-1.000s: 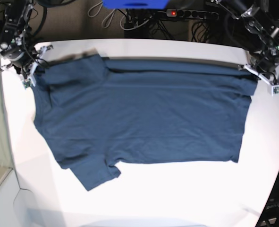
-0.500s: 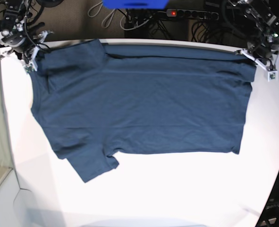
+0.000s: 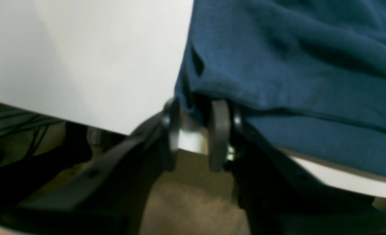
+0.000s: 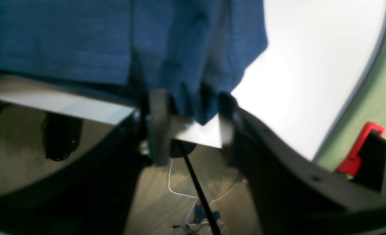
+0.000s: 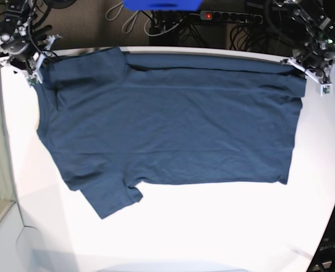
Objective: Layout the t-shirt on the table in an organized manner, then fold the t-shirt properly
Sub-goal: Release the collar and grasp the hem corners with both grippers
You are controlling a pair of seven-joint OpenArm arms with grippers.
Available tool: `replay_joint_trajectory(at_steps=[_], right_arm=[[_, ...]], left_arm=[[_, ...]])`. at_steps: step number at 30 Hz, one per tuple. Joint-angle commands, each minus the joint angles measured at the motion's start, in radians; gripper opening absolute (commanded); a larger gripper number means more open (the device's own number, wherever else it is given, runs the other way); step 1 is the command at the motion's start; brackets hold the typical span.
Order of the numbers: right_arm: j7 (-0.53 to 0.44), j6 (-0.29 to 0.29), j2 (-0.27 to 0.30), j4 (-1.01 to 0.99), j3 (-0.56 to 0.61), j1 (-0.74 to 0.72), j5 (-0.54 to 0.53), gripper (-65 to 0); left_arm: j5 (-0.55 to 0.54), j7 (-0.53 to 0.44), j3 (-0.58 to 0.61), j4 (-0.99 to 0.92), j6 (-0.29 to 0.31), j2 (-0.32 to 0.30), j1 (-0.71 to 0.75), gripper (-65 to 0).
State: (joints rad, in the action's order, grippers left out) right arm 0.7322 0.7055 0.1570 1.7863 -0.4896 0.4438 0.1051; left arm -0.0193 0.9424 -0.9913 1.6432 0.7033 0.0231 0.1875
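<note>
While the navy t-shirt (image 5: 167, 124) lies spread flat across the white table (image 5: 212, 232), its upper edge reaches the table's far rim, one sleeve at lower left. Right gripper (image 4: 189, 127) stands released, fingers apart around a blurred shirt corner. Left gripper (image 3: 196, 130) has a narrow gap at the hem; grip unclear.

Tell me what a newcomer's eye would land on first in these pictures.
The dark blue t-shirt comes first: it lies spread flat across most of the white table, one sleeve pointing toward the near left. Next come the two arms at the far corners, the right gripper at the shirt's far-left corner and the left gripper at its far-right corner. In both wrist views the jaws stand apart, with the cloth edge between them.
</note>
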Motion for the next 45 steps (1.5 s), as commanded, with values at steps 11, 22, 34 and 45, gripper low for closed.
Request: replay_joint_trajectory(at_steps=[11,22,34,45], right_arm=[[0.000,-0.007,-0.012,0.152,-0.093,0.013,0.000,-31.4],[0.036,-0.007,0.000,0.157,-0.083,-0.181,0.005,-31.4],[0.160,-0.007,0.060,-0.251,0.121,-0.744,0.008,-31.6],[-0.207,-0.007,0.111,-0.914,0.226,-1.048,0.008,-31.4]], left_arm=[[-0.009,-0.006,-0.002,0.105,-0.005,0.008,0.017,-30.9],[-0.158,-0.006,-0.051,0.208,-0.005,0.004,-0.081,-22.4],[0.107,-0.023,-0.039,-0.053,-0.005,-0.042,-0.503,-22.4],[0.272,-0.302,0.101,-0.364,-0.005,-0.096,-0.599,-22.3]])
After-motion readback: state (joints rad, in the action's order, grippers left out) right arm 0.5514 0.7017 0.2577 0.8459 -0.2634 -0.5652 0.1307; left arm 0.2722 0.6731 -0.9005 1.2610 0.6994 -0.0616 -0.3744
